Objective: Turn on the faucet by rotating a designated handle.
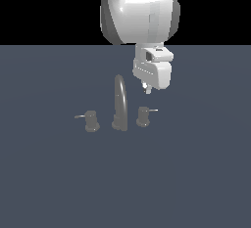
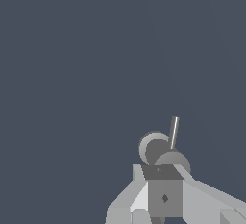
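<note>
Two handles are flanking the spout of the faucet (image 1: 120, 103) in the exterior view, and you are looking at the approach step: nothing is being turned yet. The designated handle (image 1: 143, 116) is sitting on the exterior view's right of the spout, its thin lever (image 1: 153, 110) pointing right, while the twin handle (image 1: 90, 120) is standing on the other side with its lever pointing left. The gripper (image 1: 146, 88) is hanging above the designated handle, apart from it, nearly over its body. You are seeing only a small pale tip below the hand, so how wide the jaws are standing cannot be told here; nothing appears to be in them.

In the wrist view, the designated handle (image 2: 158, 152) is showing as a round grey body with its lever (image 2: 173, 132) running away from it, partly hidden behind the gripper (image 2: 164, 196). The fingers are blending into one blocky shape, so their opening is unclear here too.

Next, you are probably needing to descend beside the lever and push it around the handle's axis.
</note>
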Available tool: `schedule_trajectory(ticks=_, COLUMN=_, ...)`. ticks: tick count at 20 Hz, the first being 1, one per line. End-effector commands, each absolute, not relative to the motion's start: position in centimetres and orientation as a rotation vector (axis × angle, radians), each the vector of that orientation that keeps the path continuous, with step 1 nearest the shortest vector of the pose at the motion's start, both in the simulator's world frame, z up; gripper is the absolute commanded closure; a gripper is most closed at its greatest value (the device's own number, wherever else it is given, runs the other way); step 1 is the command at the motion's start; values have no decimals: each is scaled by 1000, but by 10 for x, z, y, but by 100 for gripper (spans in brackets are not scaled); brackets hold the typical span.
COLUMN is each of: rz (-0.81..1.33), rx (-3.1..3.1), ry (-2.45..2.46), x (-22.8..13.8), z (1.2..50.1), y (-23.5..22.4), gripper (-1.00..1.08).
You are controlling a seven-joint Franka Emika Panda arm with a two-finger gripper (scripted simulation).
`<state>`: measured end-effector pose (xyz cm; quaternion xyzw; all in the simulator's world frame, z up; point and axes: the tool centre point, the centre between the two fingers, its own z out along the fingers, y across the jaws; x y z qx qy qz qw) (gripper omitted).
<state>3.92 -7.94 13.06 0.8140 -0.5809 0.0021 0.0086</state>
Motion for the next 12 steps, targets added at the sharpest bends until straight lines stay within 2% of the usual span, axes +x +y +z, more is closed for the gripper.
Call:
schedule_trajectory(ticks=1, rz=7, rx=2499, ry=-1885, x=43, z=110, y=-83, gripper=108)
schedule_trajectory(ticks=12, rz=0, rx=2395, ry=-2033, x=46, z=64, y=-91, gripper=108)
